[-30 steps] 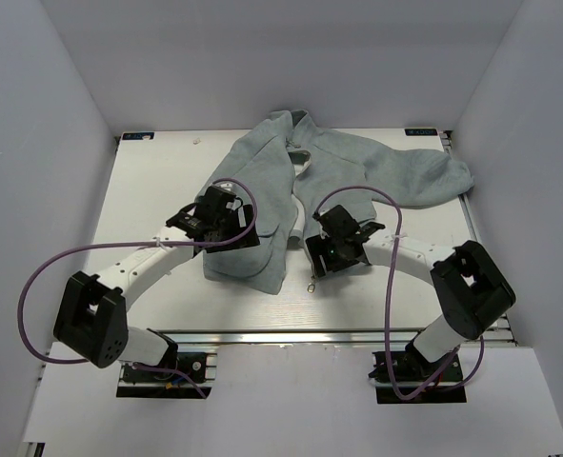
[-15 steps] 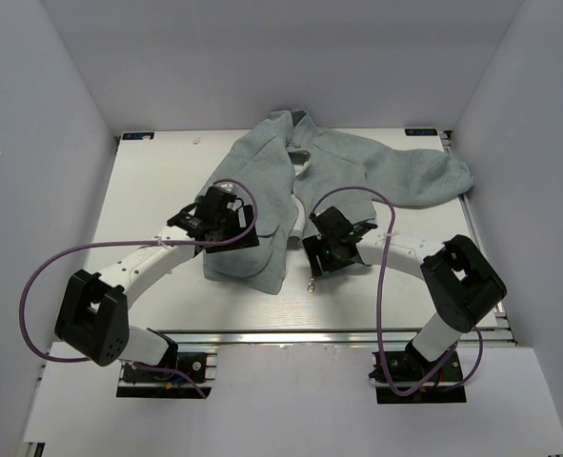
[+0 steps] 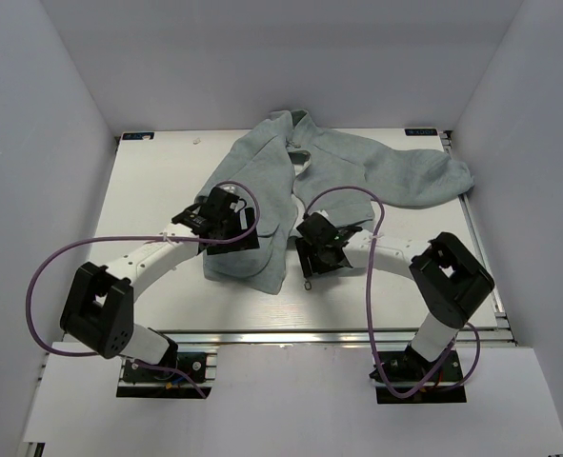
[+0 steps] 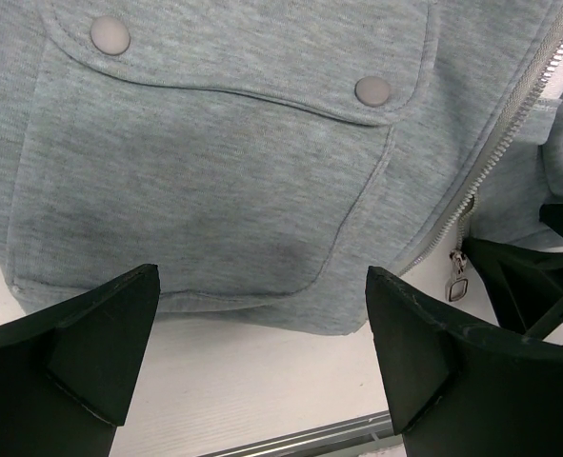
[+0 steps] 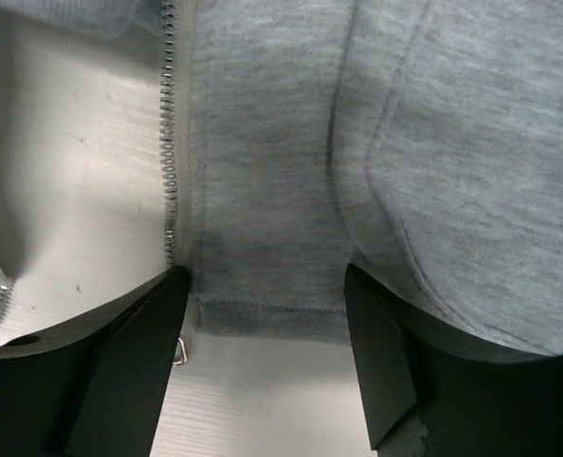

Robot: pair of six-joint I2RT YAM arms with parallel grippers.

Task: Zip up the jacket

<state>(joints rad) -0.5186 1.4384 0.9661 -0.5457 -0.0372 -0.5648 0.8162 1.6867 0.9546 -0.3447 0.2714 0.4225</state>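
Observation:
The grey-green jacket [image 3: 357, 162] lies unzipped at the back middle of the table, its two front panels apart. My left gripper [image 3: 228, 232] hovers open over the left panel's flap pocket [image 4: 214, 181], nothing between its fingers [image 4: 105, 328]. A silver zipper pull [image 4: 457, 276] hangs at the bottom of the right panel's zipper teeth [image 4: 510, 124]. My right gripper [image 3: 315, 257] is open and straddles the bottom hem corner [image 5: 262, 319] of the right panel, next to its zipper teeth [image 5: 170, 143]. The left finger [image 5: 133, 347] partly hides a small metal ring [image 5: 179, 353].
One sleeve [image 3: 433, 176] stretches to the table's right edge. White walls enclose the table [image 3: 148, 190] on three sides. An aluminium rail [image 3: 291, 335] runs along the near edge. Purple cables [image 3: 43, 286] loop off both arms.
My right arm has slid left toward the jacket's centre opening, ending over the right panel's lower corner. The left gripper has hardly moved.

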